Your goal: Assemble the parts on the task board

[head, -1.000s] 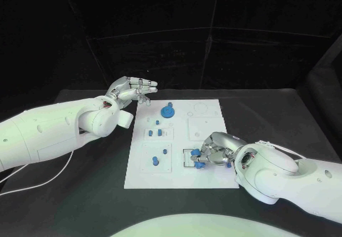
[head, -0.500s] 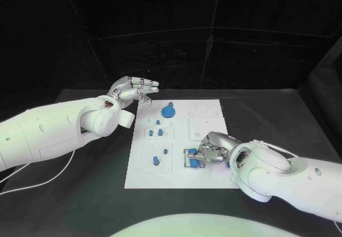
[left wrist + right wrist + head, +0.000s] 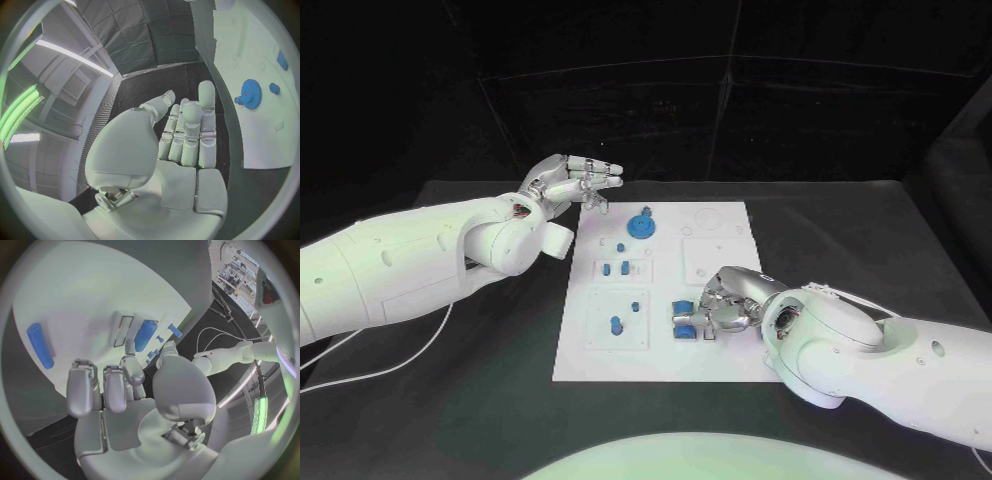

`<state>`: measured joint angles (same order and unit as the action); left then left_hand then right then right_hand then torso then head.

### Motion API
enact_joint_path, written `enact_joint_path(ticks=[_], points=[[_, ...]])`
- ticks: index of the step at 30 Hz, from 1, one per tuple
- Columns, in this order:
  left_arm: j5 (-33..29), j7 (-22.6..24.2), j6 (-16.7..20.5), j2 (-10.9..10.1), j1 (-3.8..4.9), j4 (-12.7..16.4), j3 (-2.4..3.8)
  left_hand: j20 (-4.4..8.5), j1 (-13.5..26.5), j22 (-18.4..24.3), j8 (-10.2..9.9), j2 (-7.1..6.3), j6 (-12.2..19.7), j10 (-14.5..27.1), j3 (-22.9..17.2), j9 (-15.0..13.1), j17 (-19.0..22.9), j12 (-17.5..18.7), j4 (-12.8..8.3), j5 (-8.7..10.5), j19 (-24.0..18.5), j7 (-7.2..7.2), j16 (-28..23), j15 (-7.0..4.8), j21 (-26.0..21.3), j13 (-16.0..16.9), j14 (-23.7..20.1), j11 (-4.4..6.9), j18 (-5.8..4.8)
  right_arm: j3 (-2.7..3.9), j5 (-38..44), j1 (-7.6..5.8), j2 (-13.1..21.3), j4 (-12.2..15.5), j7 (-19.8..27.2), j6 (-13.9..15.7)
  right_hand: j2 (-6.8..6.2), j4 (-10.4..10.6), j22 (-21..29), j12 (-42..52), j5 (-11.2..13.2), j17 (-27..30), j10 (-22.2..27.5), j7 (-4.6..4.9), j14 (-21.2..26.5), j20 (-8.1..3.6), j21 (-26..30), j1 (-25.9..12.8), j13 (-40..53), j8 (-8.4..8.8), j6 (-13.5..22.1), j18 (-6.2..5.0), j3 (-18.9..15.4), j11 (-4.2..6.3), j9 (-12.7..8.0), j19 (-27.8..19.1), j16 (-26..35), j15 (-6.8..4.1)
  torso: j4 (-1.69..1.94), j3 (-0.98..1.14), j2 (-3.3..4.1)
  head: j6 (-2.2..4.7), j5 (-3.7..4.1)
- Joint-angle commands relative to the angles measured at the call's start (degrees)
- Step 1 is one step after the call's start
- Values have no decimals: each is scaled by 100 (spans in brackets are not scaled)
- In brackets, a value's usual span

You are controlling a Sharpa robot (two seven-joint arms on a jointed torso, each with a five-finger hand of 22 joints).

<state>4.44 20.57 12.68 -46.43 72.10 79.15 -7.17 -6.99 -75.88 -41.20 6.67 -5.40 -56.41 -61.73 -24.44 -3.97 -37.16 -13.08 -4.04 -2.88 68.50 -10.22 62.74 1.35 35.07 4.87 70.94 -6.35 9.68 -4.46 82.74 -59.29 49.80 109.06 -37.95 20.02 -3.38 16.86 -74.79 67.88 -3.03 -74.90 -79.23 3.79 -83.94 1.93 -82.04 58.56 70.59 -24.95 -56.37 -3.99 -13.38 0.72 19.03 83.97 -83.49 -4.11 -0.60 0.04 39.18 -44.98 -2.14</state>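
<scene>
The right hand (image 3: 723, 305) has slid toward nine o'clock on the board (image 3: 718, 366), pinching a blue part (image 3: 685, 329); the left hand (image 3: 568, 182) hovers, holding nothing, fingers loosely curled.

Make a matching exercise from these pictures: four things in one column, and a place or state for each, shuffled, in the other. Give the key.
Things
1. blue gear
2. left robot hand
3. right robot hand
4. task board

Places or states
A. down on the board's near right part, at a blue part
B. white plate lying flat in the middle of the black table
C. raised beside the board's far left corner, holding nothing
D. on the far part of the board

Pairs: 1-D, 2-C, 3-A, 4-B
</scene>
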Motion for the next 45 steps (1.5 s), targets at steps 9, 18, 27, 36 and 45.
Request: enact_joint_path(ticks=[9,18,27,36,45], points=[[-18,9,-67,3,11,2,5,-4,9,8,28,37,1,34,34,-2,5,-26,1,-15,-42,-23,-14,6,-23,8,-51,-2,79,3,148,-7,86,103,127,-61,131,-277,-62,15,-110,-292,-30,-17,-374,-25,-31,1056,91,-98,-3,96,300,-5,97,36,-12,-39,-2,2,0,-19,6],[-18,9,-69,2,11,-2,5,-4,9,8,28,37,1,34,34,-2,5,-26,1,-15,-42,-23,-14,6,-23,8,-51,-2,79,3,219,-7,237,155,216,81,185,-420,-81,13,-222,-308,-41,-17,-377,-28,-38,1394,120,-126,0,99,278,-3,134,39,-15,-42,-3,0,-2,2,18],[-18,3,-63,-16,11,2,4,-4,9,8,28,37,1,34,34,-2,5,-26,1,-15,-42,-23,-14,6,-23,8,-51,-2,79,6,-164,-16,775,332,441,514,365,-329,-75,-49,-782,-314,-13,79,-377,4,-30,1430,109,93,282,99,187,-74,56,32,-11,9,-9,3,-5,41,85],[-18,3,-72,-13,10,-1,3,-4,-2,11,33,41,-2,36,38,-3,11,-37,-6,-15,-41,-22,-11,5,-26,10,-55,0,80,8,-389,-116,1543,410,490,164,516,-469,-88,-124,-1276,-316,25,174,-374,95,-33,1831,93,441,304,98,176,-154,-119,25,-6,86,-33,5,-12,101,215],[-18,-5,-66,-5,10,2,1,-4,-2,11,34,41,-2,36,38,-3,11,-37,-6,-15,-41,-22,-11,5,-26,10,-55,0,80,4,-58,-126,1751,397,339,-3,512,-498,-109,-125,-1301,-332,24,173,-377,96,-44,1897,101,480,246,101,153,-156,-143,30,-13,88,-22,-3,-2,123,331]])
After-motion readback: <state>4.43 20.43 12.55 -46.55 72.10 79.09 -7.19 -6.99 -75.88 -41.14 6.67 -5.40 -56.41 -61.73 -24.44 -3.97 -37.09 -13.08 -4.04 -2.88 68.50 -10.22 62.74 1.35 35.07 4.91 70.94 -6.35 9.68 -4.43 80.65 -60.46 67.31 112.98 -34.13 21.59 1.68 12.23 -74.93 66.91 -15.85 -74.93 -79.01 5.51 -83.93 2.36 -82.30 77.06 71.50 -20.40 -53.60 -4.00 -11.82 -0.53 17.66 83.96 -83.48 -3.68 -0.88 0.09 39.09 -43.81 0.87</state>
